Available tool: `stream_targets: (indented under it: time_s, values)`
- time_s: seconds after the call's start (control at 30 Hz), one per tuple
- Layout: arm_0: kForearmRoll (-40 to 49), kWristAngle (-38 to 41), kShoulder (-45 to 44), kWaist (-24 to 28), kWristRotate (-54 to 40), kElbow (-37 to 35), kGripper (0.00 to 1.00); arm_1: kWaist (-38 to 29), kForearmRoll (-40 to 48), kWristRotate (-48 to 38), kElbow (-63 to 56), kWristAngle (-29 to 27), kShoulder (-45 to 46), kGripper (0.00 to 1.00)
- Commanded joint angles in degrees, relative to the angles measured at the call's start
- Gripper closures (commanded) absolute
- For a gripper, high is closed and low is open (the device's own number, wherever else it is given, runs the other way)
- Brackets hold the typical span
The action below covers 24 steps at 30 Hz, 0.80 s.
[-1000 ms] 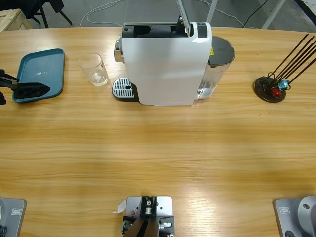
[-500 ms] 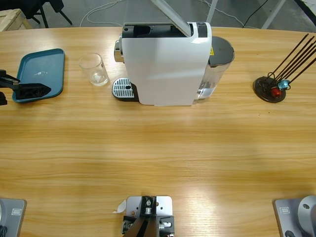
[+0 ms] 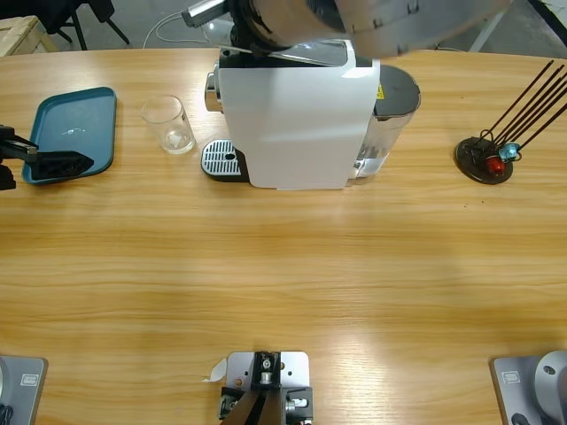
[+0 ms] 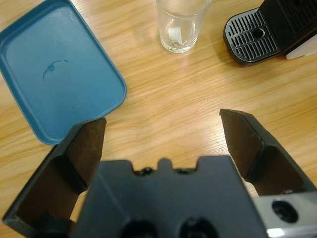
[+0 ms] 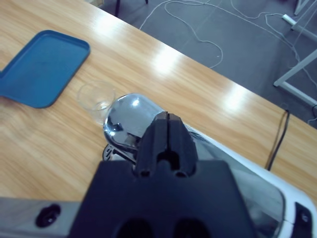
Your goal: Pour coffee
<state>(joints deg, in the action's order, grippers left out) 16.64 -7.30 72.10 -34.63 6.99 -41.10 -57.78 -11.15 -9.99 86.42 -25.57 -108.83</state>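
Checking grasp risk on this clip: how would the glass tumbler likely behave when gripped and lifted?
The glass tumbler looks smooth and rigid, so probably slippery and breakable. It stands upright, empty, so likely light but tippable if nudged.

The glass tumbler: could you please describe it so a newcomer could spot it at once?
Find the big white coffee machine on the wooden table. Between its slotted drip grate and the blue tray stands the tumbler: the only clear item there, upright and empty.

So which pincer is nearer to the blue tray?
The left pincer, open, right at the blue tray by its near corner. The right pincer is over the coffee machine, beyond the glass.
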Motion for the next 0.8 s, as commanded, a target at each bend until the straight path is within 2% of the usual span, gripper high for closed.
stream_targets:
  time_s: [0.03,0.33,0.43,0.5,0.53,0.57,0.6,0.67,0.73,0.8]
  values:
    - [0.76,0.88,1.91,-0.17,0.04,-0.12,0.004,-1.50,4.03,-2.32,-11.23,3.49,-7.96,1.000]
    - [0.64,0.97,0.94,-0.17,0.04,-0.09,0.009,0.03,4.73,-1.39,-13.64,2.66,-5.78,1.000]
    - [0.23,0.97,-0.70,-0.17,-0.22,0.33,0.009,0.03,2.07,1.09,-12.99,2.68,-0.58,1.000]
    - [0.02,1.01,-2.35,-0.17,-0.29,0.63,0.009,0.03,-3.73,1.99,-10.53,5.00,3.98,1.000]
    - [-0.07,1.13,-3.75,-0.17,-0.31,0.69,0.006,0.03,-7.00,2.29,-9.39,6.77,6.28,0.732]
    - [-0.12,1.66,-5.57,-0.17,-0.31,0.74,0.004,0.03,-10.19,2.85,-8.30,8.23,8.02,0.086]
    - [-0.23,2.20,-7.16,-0.17,-0.31,0.84,0.004,0.03,-14.08,3.34,-7.35,10.34,10.27,0.000]
    - [-0.91,3.36,-8.43,-0.17,-0.31,0.86,0.005,0.03,-18.03,4.45,-8.93,16.34,16.03,0.000]
    - [-3.60,5.49,-9.94,-0.17,-0.48,2.07,0.000,0.03,-19.67,5.17,-13.34,18.34,21.80,0.000]
    - [-11.42,6.72,-9.38,-0.17,-1.68,5.82,0.000,0.01,-19.99,6.45,-18.56,19.40,27.14,0.000]
